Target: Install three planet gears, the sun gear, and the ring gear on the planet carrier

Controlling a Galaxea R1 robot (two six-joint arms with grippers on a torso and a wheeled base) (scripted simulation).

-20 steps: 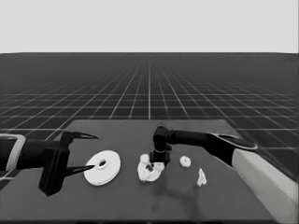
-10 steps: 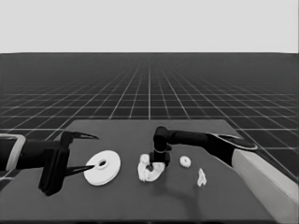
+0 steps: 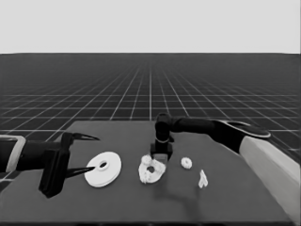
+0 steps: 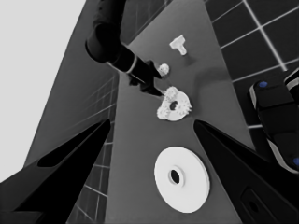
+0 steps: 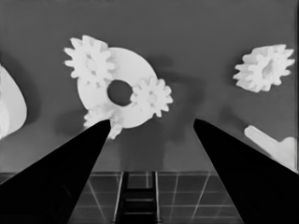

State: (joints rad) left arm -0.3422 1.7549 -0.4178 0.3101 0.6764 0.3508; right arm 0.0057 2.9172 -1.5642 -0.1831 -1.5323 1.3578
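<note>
At the left end of the table (image 3: 117, 207), the left hand (image 3: 89, 153) is being kept parked, its fingers spread wide and grasping nothing. The tip of its near finger is showing over the larger round part (image 3: 103, 169), which is resting flat on the table, untouched by any other part.

To the right of it, near the middle of the table, the smaller round part (image 3: 151, 171) is lying flat, and three planet gears (image 5: 151, 96) are sitting on it around its centre hole. In the right wrist view one gear is being partly hidden behind a finger.

The right hand (image 3: 161, 151) is being held just above the far edge of the smaller round part, pointing down, with its fingers parted and nothing between them.

Further right, a fourth gear (image 3: 186, 163) is lying alone on the table, well apart from the smaller round part. Rightmost and a little nearer, the thin white piece (image 3: 202, 178) is lying close to that gear without touching it.
</note>
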